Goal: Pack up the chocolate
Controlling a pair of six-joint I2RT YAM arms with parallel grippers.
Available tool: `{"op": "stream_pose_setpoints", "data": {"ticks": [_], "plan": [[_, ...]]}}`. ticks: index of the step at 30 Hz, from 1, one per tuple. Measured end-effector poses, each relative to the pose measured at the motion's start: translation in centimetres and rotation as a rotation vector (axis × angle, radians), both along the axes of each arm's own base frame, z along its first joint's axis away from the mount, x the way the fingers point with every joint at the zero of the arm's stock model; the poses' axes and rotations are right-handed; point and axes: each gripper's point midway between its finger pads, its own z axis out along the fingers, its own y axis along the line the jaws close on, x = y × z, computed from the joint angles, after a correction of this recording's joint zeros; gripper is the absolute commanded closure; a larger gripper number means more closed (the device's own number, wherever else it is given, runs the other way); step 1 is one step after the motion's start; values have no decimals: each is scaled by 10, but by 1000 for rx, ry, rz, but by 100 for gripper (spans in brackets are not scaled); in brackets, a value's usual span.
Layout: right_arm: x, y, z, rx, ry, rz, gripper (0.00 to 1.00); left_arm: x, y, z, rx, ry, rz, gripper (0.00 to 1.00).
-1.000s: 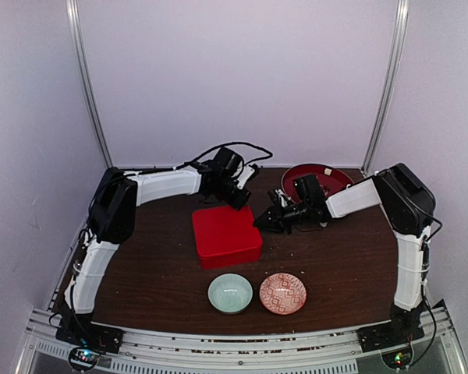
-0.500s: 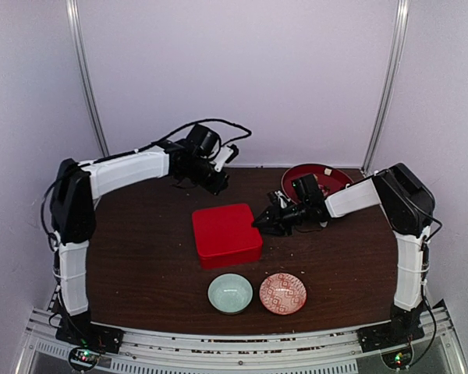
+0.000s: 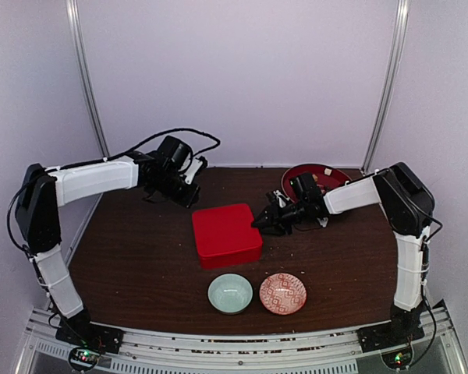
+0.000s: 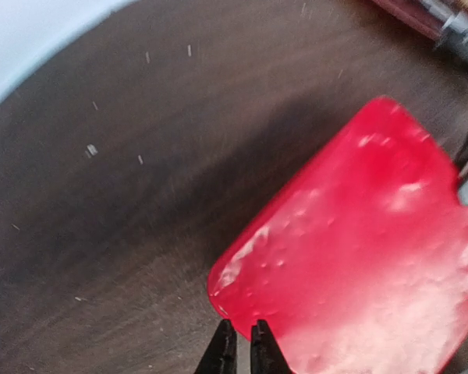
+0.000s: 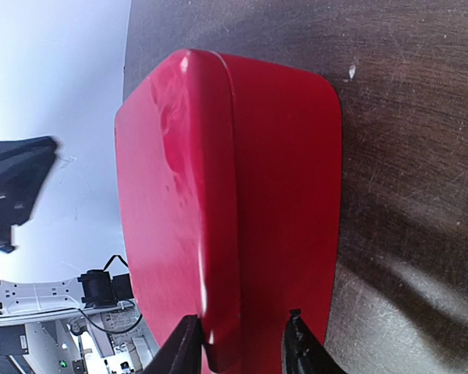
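Observation:
A closed red box [image 3: 226,234] lies in the middle of the brown table. No chocolate shows in any view. My left gripper [image 3: 189,196] hangs behind and to the left of the box, jaws shut on nothing. In the left wrist view the left gripper [image 4: 239,336] sits just off a corner of the red box [image 4: 374,257]. My right gripper [image 3: 259,224] is at the box's right edge. In the right wrist view the right gripper [image 5: 242,331] stands open, its fingers straddling the side of the red box [image 5: 242,195].
A dark red plate [image 3: 337,173] sits at the back right, behind the right arm. A pale green bowl [image 3: 230,293] and a red-and-white patterned bowl [image 3: 282,293] stand side by side in front of the box.
My left arm has swung up and to the left, away from the box's far edge. The right gripper has stayed at the box's right edge and its jaws have widened.

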Motion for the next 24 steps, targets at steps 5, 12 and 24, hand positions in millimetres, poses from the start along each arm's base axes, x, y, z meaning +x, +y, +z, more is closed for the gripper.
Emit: {"op": "stream_pose_setpoints", "data": {"ticks": [5, 12, 24], "plan": [[0, 0, 0, -1, -2, 2, 66, 5, 10, -64, 42, 133, 38, 92], [0, 0, 0, -5, -6, 8, 63, 16, 11, -65, -1, 134, 61, 85], [5, -15, 1, -124, -36, 6, 33, -18, 27, -27, -82, 87, 68, 42]]}}
